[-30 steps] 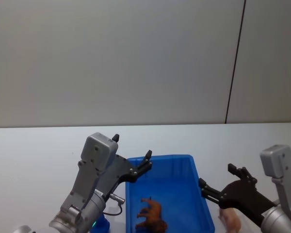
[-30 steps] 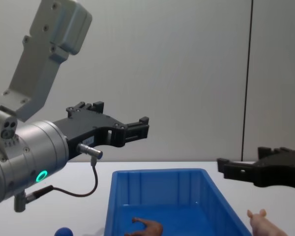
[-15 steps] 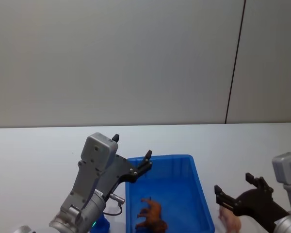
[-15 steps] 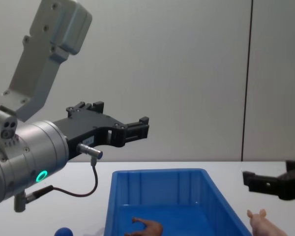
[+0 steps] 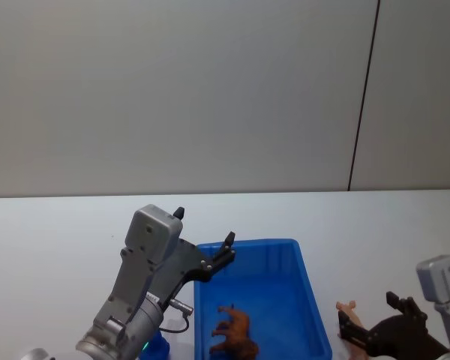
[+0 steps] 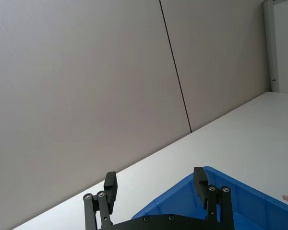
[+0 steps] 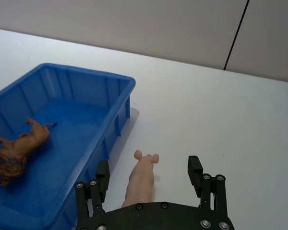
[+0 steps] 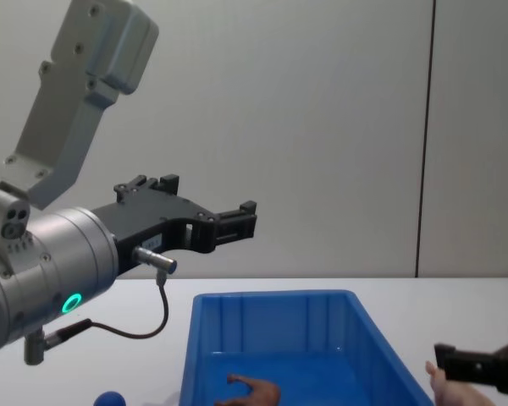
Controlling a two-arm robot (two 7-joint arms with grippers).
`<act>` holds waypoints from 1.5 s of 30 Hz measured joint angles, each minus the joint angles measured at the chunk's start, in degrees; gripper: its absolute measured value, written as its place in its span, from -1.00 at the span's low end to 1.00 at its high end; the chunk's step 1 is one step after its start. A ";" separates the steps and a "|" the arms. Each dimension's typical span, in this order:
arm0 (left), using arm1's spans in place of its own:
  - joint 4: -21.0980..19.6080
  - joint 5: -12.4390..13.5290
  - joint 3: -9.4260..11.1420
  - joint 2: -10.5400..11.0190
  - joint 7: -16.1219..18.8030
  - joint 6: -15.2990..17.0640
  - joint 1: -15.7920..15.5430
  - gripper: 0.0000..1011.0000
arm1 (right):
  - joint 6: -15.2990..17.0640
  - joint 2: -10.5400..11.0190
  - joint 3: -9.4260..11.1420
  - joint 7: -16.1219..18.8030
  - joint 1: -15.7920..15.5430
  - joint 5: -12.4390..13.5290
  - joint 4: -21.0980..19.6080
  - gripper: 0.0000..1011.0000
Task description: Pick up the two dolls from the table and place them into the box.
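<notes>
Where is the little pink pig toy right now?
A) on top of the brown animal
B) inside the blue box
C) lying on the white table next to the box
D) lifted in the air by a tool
C: the pig lies on the table just outside the box, with the right tool open by it and not gripping it.

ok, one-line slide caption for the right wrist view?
Open right gripper aimed at the pink pig on the table beside the blue box holding the brown animal.
</notes>
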 joint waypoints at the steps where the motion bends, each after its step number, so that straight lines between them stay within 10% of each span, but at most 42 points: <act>1: 0.00 0.00 0.00 0.00 0.00 0.00 0.00 0.98 | 0.21 0.00 -0.05 -0.02 -0.11 -0.16 0.15 0.98; 17: 0.00 0.00 0.00 0.00 0.00 0.00 0.00 0.98 | 1.37 -0.60 -0.61 0.42 -0.18 -1.40 3.54 0.90; 34: 0.00 0.00 0.00 0.00 0.00 0.00 0.00 0.98 | -0.10 -1.38 -0.82 1.51 0.74 -1.89 6.91 -0.16; 45: 0.00 0.00 0.00 0.00 0.00 0.00 0.00 0.98 | -3.67 -1.20 -0.67 1.69 0.48 -2.41 5.24 -0.23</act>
